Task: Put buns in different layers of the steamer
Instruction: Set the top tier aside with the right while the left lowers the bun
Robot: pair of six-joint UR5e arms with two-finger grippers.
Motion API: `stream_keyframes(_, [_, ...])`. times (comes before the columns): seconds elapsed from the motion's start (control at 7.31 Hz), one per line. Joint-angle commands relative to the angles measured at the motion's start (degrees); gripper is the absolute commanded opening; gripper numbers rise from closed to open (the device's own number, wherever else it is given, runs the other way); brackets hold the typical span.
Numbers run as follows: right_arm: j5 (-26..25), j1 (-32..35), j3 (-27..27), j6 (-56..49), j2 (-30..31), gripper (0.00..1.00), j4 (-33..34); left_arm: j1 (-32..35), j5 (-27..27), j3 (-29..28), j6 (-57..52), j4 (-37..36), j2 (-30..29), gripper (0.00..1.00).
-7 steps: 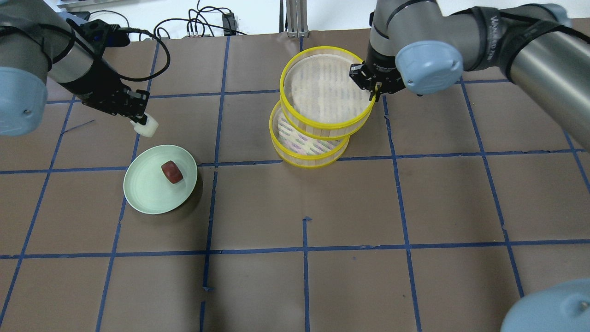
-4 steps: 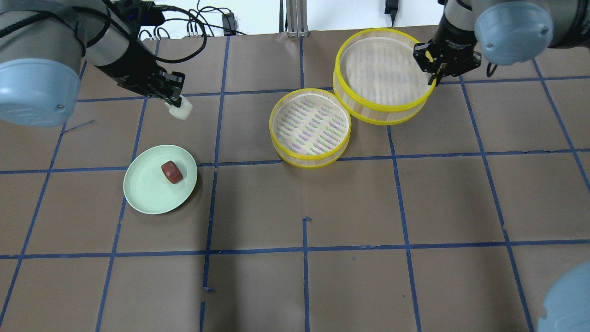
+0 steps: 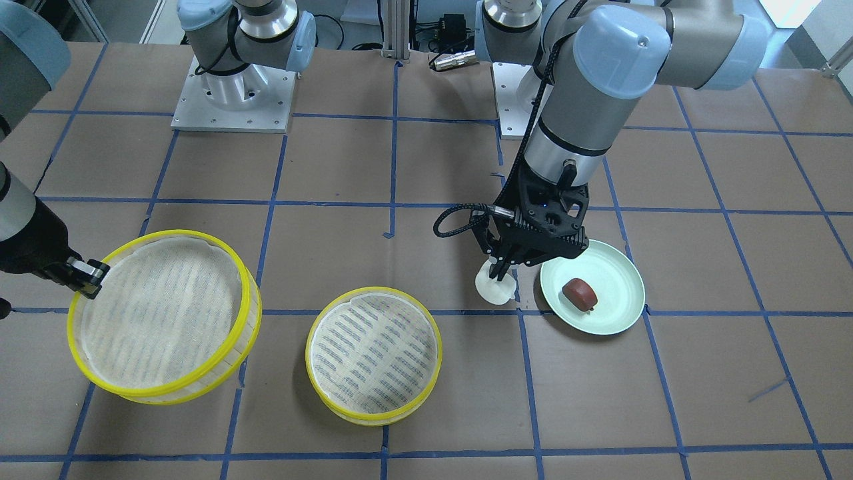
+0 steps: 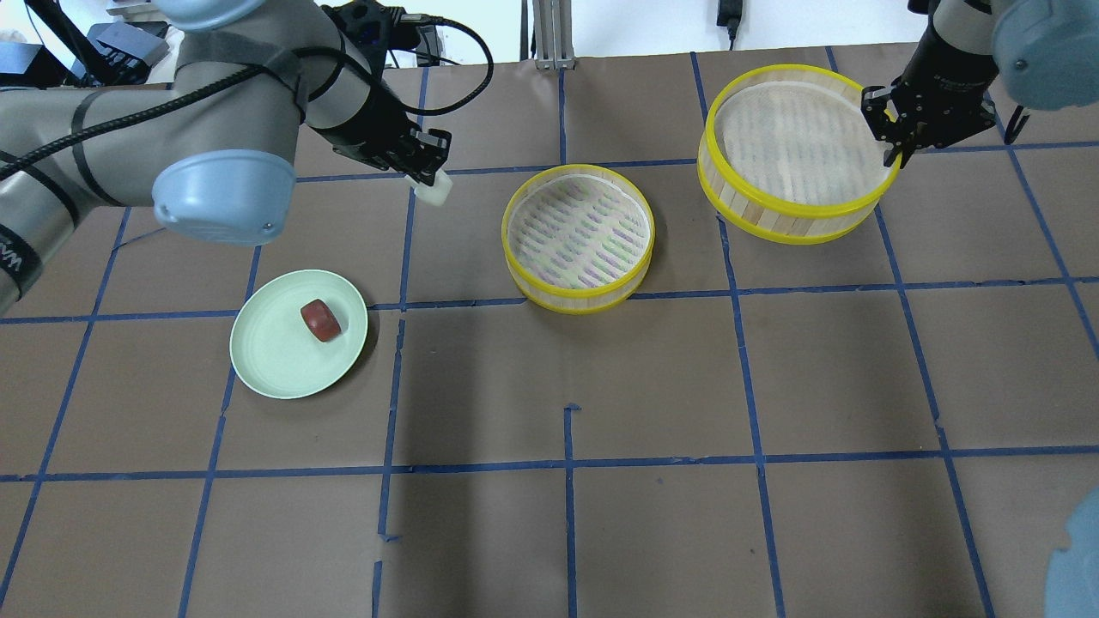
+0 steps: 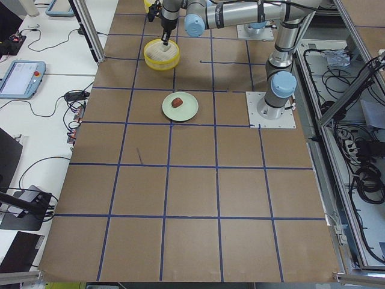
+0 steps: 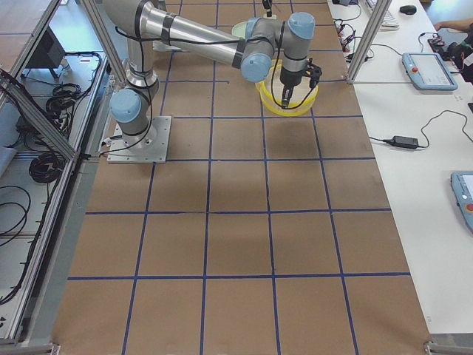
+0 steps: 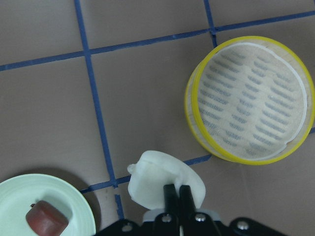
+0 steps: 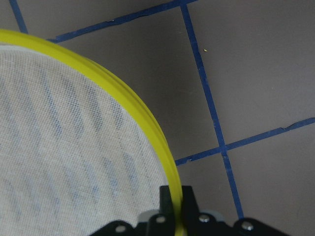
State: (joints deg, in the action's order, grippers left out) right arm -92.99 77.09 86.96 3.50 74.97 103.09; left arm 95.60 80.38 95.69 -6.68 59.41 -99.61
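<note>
My left gripper is shut on the white bun and holds it above the table, left of the steamer tray that stands on the table. The left wrist view shows the bun in the jaws and that tray empty. My right gripper is shut on the yellow rim of the other tray and holds it, slightly tilted, to the right of the first. The reddish-brown bun lies on the pale green plate.
Brown paper with a blue tape grid covers the table. Cables and a metal post are at the far edge. The arm bases stand on the robot's side in the front-facing view.
My right gripper has lifted the upper tray off the lower one and carried it right. My left gripper has moved right with the white bun, toward the lower tray.
</note>
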Motion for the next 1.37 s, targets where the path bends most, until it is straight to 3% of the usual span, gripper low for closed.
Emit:
stream_keyframes(0.0, [0.0, -0.09, 0.14, -0.07, 0.08, 0.04, -0.08, 1.69, -1.79, 0.11, 1.39, -3.16, -1.27, 0.01])
stream_keyframes(0.27, [0.0, -0.09, 0.14, -0.07, 0.08, 0.04, 0.01, 4.4, -7.84, -0.77, 5.7, -5.08, -4.87, 0.01])
stream_keyframes(0.68, [0.0, -0.01, 0.14, 0.01, 0.08, 0.05, 0.01, 7.04, -7.61, -0.77, 6.15, -15.61, -14.0, 0.04])
stream_keyframes(0.82, [0.0, 0.0, 0.14, -0.07, 0.0, 0.05, 0.1, 7.84, -7.17, -0.77, 6.24, -16.43, -15.51, 0.2])
stream_keyframes(0.96, [0.0, 0.0, 0.14, -0.07, 0.0, 0.05, 0.1, 7.93, -7.17, -0.77, 6.76, -17.04, -15.7, 0.28])
stream_keyframes(1.09, [0.0, -0.09, 0.14, -0.16, 0.0, 0.05, 0.27, 8.11, -7.17, -0.86, 6.85, -17.14, -15.7, 0.6])
stream_keyframes(1.23, [0.0, -0.01, 0.14, -0.08, 0.08, 0.05, 0.19, 8.11, -7.6, -0.68, 9.99, -17.14, -15.7, 1.0])
